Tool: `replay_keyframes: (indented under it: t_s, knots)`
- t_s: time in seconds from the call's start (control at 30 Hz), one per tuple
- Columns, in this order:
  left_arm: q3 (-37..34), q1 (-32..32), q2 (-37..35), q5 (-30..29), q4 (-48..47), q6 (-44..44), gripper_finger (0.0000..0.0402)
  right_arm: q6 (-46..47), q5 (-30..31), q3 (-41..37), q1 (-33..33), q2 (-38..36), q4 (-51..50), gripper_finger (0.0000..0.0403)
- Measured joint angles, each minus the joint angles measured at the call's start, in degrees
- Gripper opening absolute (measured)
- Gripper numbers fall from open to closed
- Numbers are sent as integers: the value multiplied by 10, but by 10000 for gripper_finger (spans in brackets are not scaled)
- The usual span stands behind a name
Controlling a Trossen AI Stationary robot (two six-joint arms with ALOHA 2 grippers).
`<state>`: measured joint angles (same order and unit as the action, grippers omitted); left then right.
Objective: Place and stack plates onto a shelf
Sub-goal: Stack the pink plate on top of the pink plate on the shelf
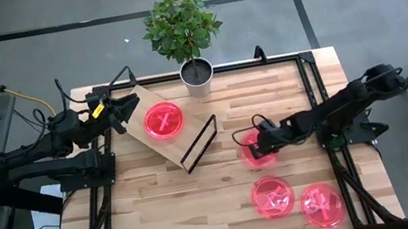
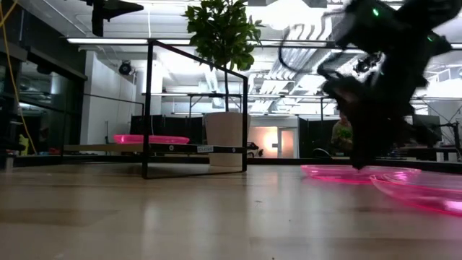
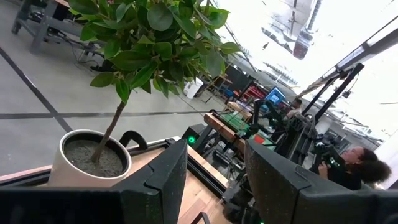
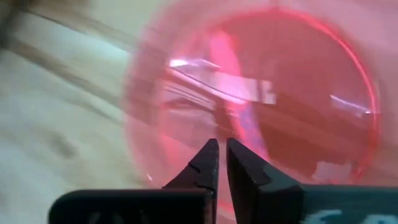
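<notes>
The shelf (image 1: 159,139), a light plywood board on a black wire leg (image 1: 198,145), stands at the table's far left; one pink plate (image 1: 164,121) lies flat on it. Three more pink plates lie flat on the table at the right: one (image 1: 251,159) mid-right, two (image 1: 272,196) (image 1: 322,205) near the front edge. My right gripper (image 4: 222,152) is shut, slanting down over the mid-right plate (image 4: 292,93). My left gripper (image 3: 214,180) is open and holds nothing; it hangs high beside the shelf's far left corner (image 1: 133,92). My right gripper's shut fingertips (image 4: 208,158) come down slanting from the table's right side over the inside of the mid-right plate, near its rim. In the low view they reach down to the plate (image 2: 339,173), but I cannot tell whether they touch it.
A potted plant (image 1: 198,78) stands at the far edge, just right of the shelf. Bare wood lies between the shelf's leg and the plates. A black frame (image 1: 316,103) runs around the tabletop. A person (image 3: 357,168) sits in the room beyond.
</notes>
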<state>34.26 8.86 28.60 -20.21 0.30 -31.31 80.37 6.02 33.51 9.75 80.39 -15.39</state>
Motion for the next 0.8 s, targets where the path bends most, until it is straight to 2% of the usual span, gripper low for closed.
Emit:
replay_keyframes:
  t_s: [0.2,0.3,0.4,0.5,0.6,0.8]
  knots:
    - [0,0,0,0,-1,0,152,-33,4,28,2,-83,-126,28]
    - [0,0,0,0,-1,0,152,-5,5,11,21,-141,-211,46]
    - [0,0,0,0,-1,0,152,54,25,-20,43,-204,-255,75]
    - [0,0,0,0,-2,0,152,131,75,-59,56,-256,-251,110]
    - [0,0,0,0,-1,0,152,198,118,-103,55,-277,-214,145]
    - [0,0,0,0,0,0,152,233,148,-178,36,-247,-42,191]
